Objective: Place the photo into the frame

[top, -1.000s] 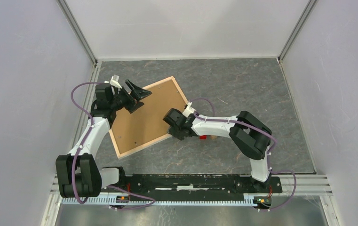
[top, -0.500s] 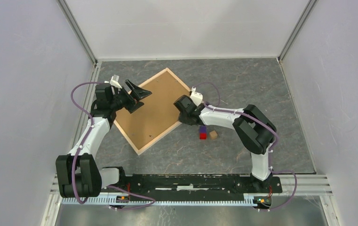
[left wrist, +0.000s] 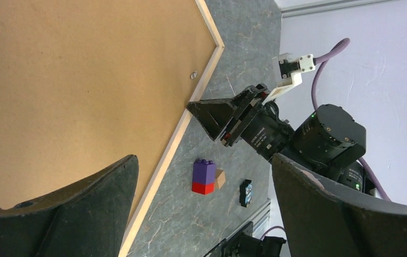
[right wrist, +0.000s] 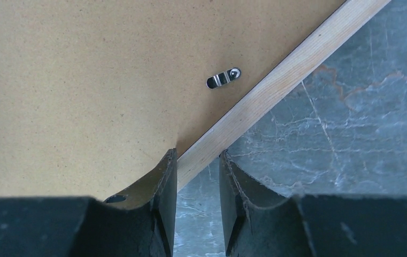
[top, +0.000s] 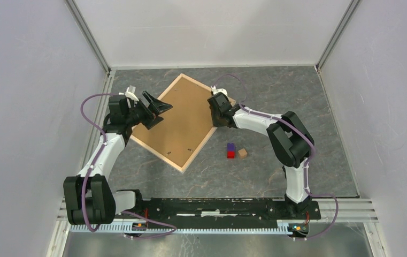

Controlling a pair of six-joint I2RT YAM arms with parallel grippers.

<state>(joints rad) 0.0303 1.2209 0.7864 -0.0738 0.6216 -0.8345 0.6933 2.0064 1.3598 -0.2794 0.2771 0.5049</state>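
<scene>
The frame (top: 158, 156) lies back side up on the table's left half, thin pale slats around a brown backing board (top: 182, 120). The photo is hidden. My right gripper (top: 216, 124) is at the frame's right edge. In the right wrist view it (right wrist: 198, 160) is shut on the wooden slat (right wrist: 276, 88), one finger over the board (right wrist: 83, 80) and the other outside on the table. My left gripper (top: 161, 111) hovers wide open above the frame's left part, with nothing between its fingers (left wrist: 204, 214).
A purple-and-red brick (top: 231, 150) and a small wooden cube (top: 242, 153) sit right of the frame. A small black piece (left wrist: 245, 193) lies near the front rail. A metal turn tab (right wrist: 223, 78) sits on the board near the held slat. Grey walls surround the table.
My right gripper has moved toward the back, holding the frame's edge, and the frame has turned with it. The brick and cube came fully into sight. The left arm stayed still.
</scene>
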